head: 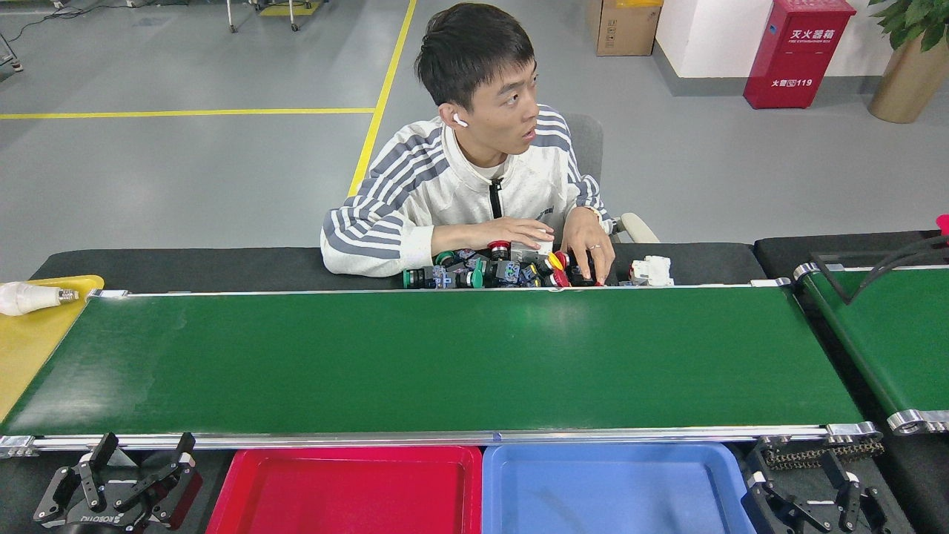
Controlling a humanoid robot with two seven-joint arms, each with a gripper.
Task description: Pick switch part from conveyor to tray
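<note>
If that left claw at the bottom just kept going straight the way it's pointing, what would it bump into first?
Probably the near silver rail of the conveyor. The left gripper points up-image with open fingers, just short of that rail. If it sits higher than the rail, it would pass over bare belt; depth is unclear.

The conveyor (445,356) belt lies bare across the middle of the frame, open to reach from the lower edge. At its far rail, upper centre, a heap of switch parts (504,268) and a person's hands (586,245) crowd the bench (185,267).
</note>
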